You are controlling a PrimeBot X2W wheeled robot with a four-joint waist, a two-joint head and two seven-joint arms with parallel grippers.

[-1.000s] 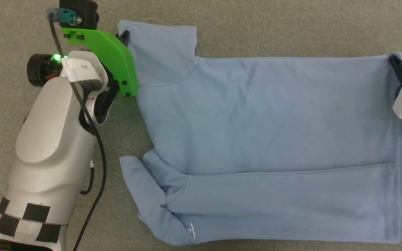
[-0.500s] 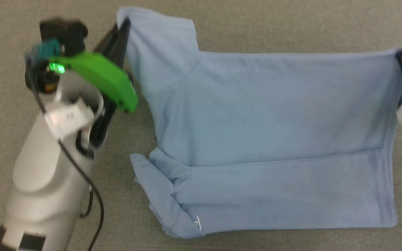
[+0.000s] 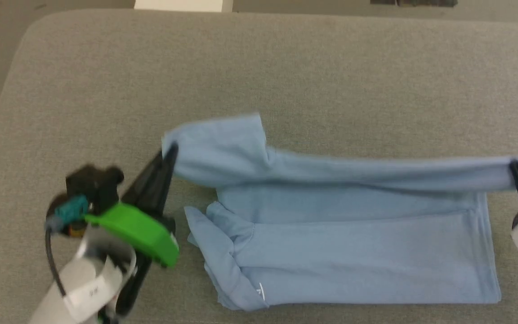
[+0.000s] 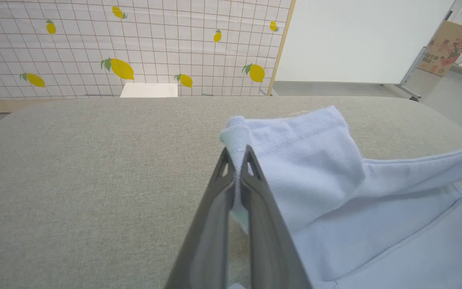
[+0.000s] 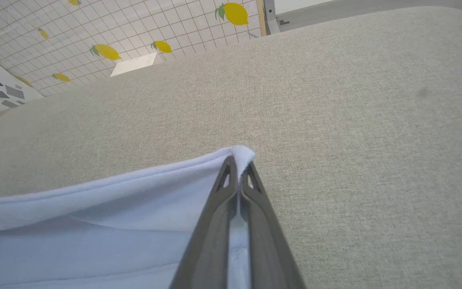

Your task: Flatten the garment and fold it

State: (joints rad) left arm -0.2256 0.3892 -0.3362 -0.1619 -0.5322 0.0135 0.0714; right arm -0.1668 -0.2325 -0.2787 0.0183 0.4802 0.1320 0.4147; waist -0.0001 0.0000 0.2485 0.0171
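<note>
Pinching shut, left claw [image 3: 171, 150] grips the sleeve corner and right claw [image 3: 515, 168] the hem corner of the light blue soft-fabric short-sleeved shirt [image 3: 353, 252]. One edge hangs lifted between them, the rest lying on the grey fabric-covered table [image 3: 286, 67]. Best move: both claws level, edge taut, lowered together.

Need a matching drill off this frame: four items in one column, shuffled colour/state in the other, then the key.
Column one
1. garment
2. left gripper
3. right gripper
4. bracket on the left wrist

Column two
A. bright green
B. shut on the sleeve corner
C. light blue, far edge lifted off the grey surface
D. shut on the hem corner

Pairs: 1-C; 2-B; 3-D; 4-A
</note>
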